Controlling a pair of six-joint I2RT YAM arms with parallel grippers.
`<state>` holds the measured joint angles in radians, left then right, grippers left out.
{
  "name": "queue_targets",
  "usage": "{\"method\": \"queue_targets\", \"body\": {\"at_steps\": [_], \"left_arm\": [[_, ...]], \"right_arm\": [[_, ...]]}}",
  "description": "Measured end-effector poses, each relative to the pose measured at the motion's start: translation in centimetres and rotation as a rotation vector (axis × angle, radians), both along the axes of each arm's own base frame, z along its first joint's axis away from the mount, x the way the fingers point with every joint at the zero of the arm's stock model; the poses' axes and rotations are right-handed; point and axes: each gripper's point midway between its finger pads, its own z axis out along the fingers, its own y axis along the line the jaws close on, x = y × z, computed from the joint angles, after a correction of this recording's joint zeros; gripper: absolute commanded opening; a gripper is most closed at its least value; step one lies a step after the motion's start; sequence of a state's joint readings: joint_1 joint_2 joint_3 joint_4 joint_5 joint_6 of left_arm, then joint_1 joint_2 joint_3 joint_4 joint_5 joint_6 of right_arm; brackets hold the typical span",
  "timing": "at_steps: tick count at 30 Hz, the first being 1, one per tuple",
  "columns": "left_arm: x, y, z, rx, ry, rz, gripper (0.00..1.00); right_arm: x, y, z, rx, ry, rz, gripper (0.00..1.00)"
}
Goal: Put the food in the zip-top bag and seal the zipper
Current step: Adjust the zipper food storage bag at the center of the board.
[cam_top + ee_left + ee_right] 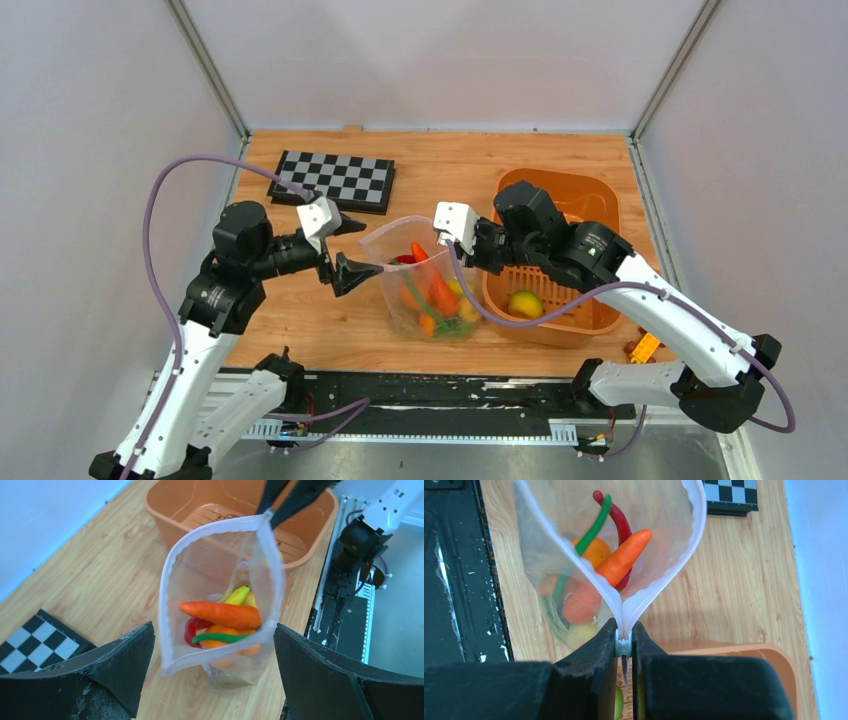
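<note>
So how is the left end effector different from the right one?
The left end effector is wide open; the right end effector is pinched shut. The right one grips the zip-top bag at one zipper end; the left one grips nothing, its fingers either side of the bag's other end. Both are black and face the bag.

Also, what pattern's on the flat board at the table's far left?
Black-and-white checks on the flat board; the top external view shows it best.

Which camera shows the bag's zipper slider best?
Right wrist view: the slider sits close up, pinched by the right gripper at the bag's corner. The left wrist view shows that corner only from afar; in the top view it is too small to make out.
</note>
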<state>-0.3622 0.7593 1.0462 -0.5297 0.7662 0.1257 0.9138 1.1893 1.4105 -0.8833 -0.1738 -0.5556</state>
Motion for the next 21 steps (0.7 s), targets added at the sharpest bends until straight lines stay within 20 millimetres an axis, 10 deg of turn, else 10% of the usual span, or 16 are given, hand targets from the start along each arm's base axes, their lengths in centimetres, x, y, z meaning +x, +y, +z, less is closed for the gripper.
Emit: {"method": "queue_targets", "body": {"at_steps": [21], "left_arm": [[1.2, 1.6, -4.3, 0.213, -0.029, -0.007, 0.80]], "right_arm": [[-0.3, -0.6, 0.5, 0.035, 0.026, 0.003, 0.00]]}}
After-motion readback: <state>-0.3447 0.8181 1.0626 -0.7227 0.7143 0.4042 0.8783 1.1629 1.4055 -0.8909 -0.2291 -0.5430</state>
